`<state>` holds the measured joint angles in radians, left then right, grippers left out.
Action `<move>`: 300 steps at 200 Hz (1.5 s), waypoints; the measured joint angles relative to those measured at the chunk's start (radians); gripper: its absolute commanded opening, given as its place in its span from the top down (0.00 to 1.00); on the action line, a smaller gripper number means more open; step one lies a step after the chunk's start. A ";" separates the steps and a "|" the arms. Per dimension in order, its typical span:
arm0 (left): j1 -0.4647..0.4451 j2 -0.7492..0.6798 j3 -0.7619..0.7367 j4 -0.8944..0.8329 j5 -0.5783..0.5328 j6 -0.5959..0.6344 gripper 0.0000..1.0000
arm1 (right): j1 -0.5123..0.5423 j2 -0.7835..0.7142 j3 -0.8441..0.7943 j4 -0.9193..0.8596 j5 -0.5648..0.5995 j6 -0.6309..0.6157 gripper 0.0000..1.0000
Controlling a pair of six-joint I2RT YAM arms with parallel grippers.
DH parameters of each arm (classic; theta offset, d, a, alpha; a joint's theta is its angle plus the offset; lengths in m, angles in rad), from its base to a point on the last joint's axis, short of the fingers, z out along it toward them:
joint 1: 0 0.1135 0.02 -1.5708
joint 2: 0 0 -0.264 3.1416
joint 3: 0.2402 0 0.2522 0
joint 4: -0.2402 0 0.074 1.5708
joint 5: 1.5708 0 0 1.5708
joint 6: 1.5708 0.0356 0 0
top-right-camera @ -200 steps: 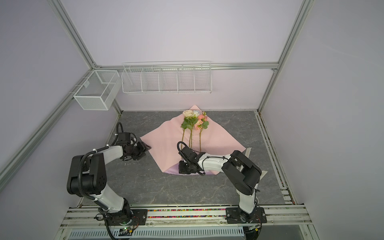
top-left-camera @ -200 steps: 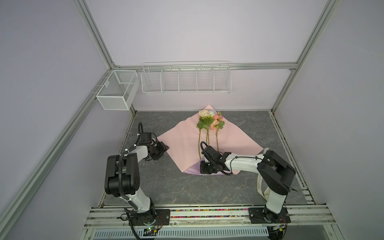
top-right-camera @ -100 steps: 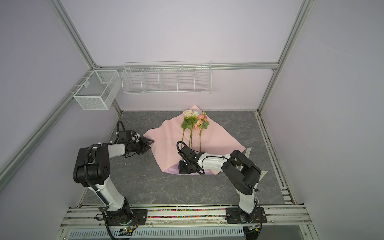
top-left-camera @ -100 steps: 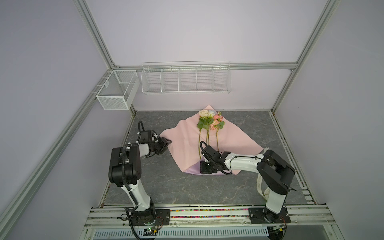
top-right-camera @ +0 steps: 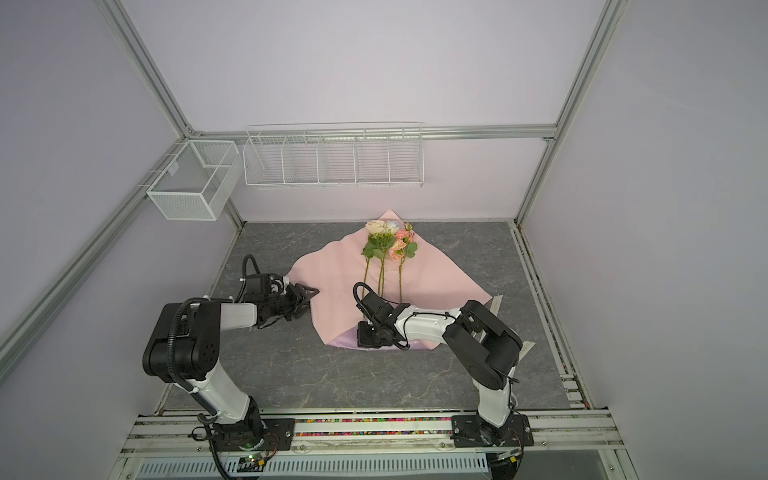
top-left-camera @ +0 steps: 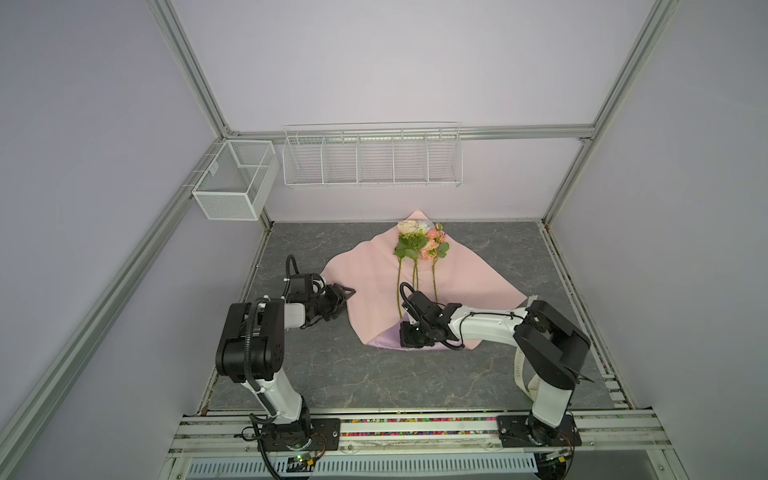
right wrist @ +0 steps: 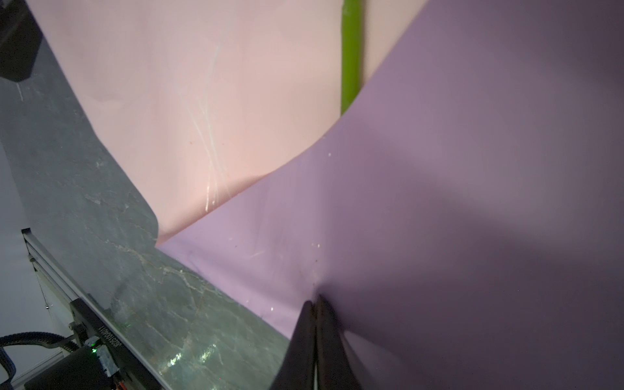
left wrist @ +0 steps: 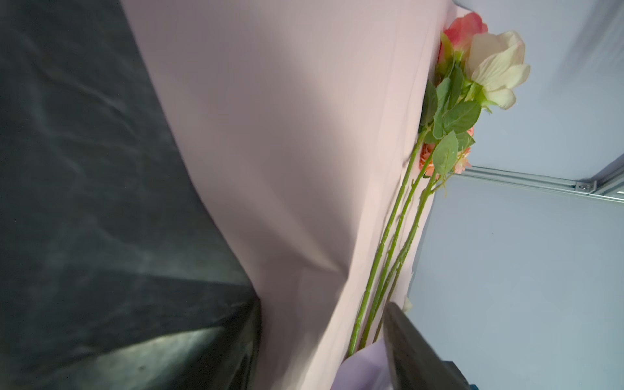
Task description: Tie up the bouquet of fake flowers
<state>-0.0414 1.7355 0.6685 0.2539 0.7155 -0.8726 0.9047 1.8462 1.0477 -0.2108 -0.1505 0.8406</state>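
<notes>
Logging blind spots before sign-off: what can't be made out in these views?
- Stem ends of the bouquet: in both top views, under the folded lilac flap of the wrapping paper and the right gripper.
- Lettering on the ribbon: too small in a top view; the right arm hides most of it.
- Whether the left gripper touches the paper edge: too small in top views; left wrist view shows the fingers only at its bottom edge.

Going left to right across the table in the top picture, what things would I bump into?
left gripper → bouquet of fake flowers, lying on the pink wrapping paper → cream ribbon
</notes>
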 measured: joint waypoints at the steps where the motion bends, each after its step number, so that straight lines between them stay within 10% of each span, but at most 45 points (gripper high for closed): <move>1: -0.001 -0.001 -0.002 0.002 0.000 -0.002 0.41 | 0.000 0.000 0.000 0.000 0.000 0.000 0.91; 73: -0.039 -0.164 -0.208 0.100 -0.044 -0.117 0.39 | -0.001 0.000 0.000 0.000 0.000 0.000 0.91; 300: -0.215 -0.301 -0.080 -0.164 -0.237 -0.052 0.92 | -0.007 0.000 0.001 0.003 -0.015 0.005 0.88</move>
<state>-0.2565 1.4342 0.5884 0.0902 0.4782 -0.9249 0.8978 1.8462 1.0485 -0.2073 -0.1658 0.8455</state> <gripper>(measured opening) 0.093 0.122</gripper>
